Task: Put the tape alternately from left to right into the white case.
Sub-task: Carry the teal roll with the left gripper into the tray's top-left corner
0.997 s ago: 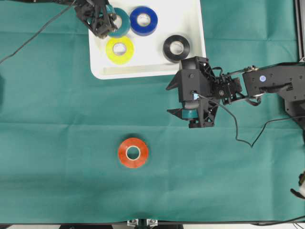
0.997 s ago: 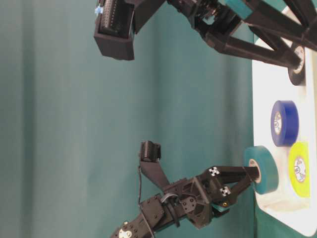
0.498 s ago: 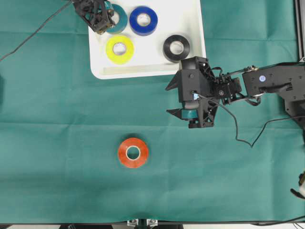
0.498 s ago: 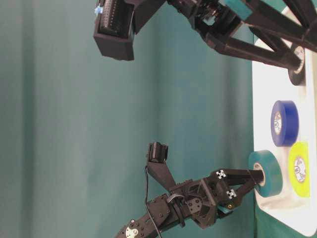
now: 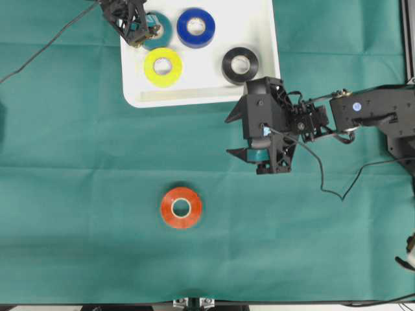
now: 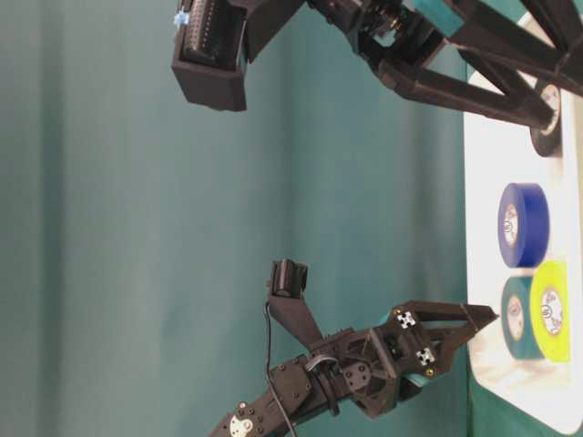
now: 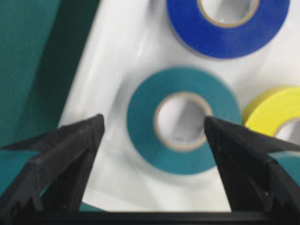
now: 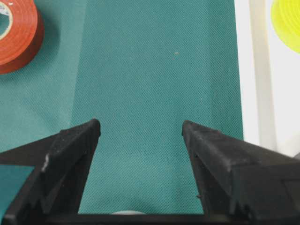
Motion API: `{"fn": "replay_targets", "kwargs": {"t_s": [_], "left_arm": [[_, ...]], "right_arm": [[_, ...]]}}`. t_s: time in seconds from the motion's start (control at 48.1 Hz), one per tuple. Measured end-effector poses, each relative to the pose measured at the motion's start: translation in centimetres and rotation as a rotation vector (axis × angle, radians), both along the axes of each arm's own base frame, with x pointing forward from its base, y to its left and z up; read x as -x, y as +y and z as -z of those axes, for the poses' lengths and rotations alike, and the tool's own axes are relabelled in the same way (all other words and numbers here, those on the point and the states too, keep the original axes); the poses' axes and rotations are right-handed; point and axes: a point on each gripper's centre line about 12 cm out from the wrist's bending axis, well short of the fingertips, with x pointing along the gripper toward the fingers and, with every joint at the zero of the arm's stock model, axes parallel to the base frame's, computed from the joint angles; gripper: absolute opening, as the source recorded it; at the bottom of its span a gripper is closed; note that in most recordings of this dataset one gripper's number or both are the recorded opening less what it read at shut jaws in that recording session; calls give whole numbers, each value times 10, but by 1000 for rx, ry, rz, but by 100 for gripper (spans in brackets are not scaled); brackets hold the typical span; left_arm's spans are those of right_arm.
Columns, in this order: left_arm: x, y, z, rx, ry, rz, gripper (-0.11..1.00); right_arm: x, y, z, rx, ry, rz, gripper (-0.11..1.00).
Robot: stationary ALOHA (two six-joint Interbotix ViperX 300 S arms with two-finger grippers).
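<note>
Left claw [image 7: 150, 154] spread wide and released, poised just above the glossy teal roll of tape with a pale core [image 7: 183, 121], which lies flat between the two black fingers [image 7: 61, 159] but touches neither; lying inside the large shallow white plastic case with the raised rim [image 7: 101, 70], close to its corner; just beyond that roll, the glossy blue roll [image 7: 227, 28]; off to the claw's right, touching or nearly touching the teal one, the glossy yellow roll [image 7: 272, 110]; farther along the case, well away from this claw, the glossy black roll [image 5: 240, 65], also inside.

Right claw [image 8: 140, 140] likewise gaping and empty, fingers parted over bare green cloth of the counter [image 8: 154, 61]; ahead and to its left, well apart, the glossy orange-red roll [image 8: 16, 33], the only roll visible outside the case; ahead to its right, the case rim and a sliver of the yellow roll.

Step in hand, by judgement: letting go of the teal roll, placement done; four rolls in the case, the orange-red one waiting; no white roll to be made out in any view.

Next, probably: lifting the left claw straight clear without nudging the teal or yellow rolls; then, going by the alternation, reaching with the right claw for the orange-red roll, centring it between the fingers, closing, and carrying it to a free patch of the case.
</note>
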Motion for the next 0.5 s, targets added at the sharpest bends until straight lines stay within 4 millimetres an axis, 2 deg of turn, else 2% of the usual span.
{"fn": "replay_targets", "kwargs": {"t_s": [0.042, 0.125, 0.498], "left_arm": [[0, 0, 0, 0, 0, 0, 84], [0, 0, -1, -1, -1, 0, 78], [0, -2, -2, -2, -4, 3, 78]], "right_arm": [[0, 0, 1, 0, 2, 0, 78], [0, -1, 1, 0, 2, 2, 78], [0, 0, 1, 0, 2, 0, 78]]}}
